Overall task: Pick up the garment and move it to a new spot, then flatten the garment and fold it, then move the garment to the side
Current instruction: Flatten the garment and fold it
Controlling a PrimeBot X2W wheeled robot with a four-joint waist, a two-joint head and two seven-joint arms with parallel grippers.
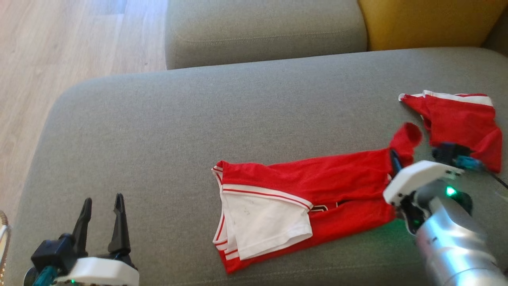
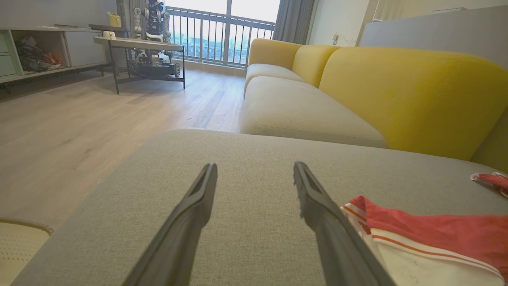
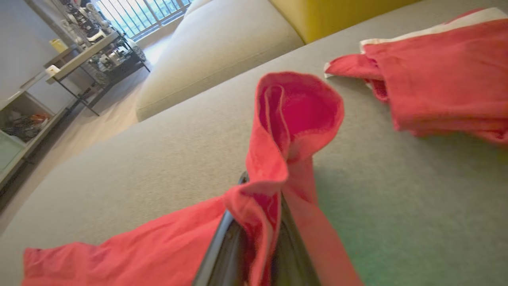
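The red garment (image 1: 317, 182) with white trim lies stretched across the grey sofa seat (image 1: 158, 131), towards its near right part. Its left end is turned over, showing a white panel (image 1: 266, 222). Its right end is bunched and lifted off the cushion, pinched between the closed fingers of the right gripper (image 1: 395, 161). From the right wrist, the cloth (image 3: 293, 111) curls up in a loop above the fingers.

Just beyond that end lies a second red piece (image 1: 456, 119) with a white edge. A strip of bare cushion shows between the two; whether they join, I cannot tell.

The left gripper (image 1: 102, 206) hangs over the near left of the seat, jaws spread wide and holding nothing, well apart from the cloth.

Behind the seat are another grey cushion (image 1: 262, 28) and a yellow backrest (image 1: 428, 20). To the left runs a wooden floor (image 1: 59, 47), with a pale woven basket (image 2: 20, 246) at the seat's near corner. Farther off stands a dark-framed worktop (image 2: 139, 41).
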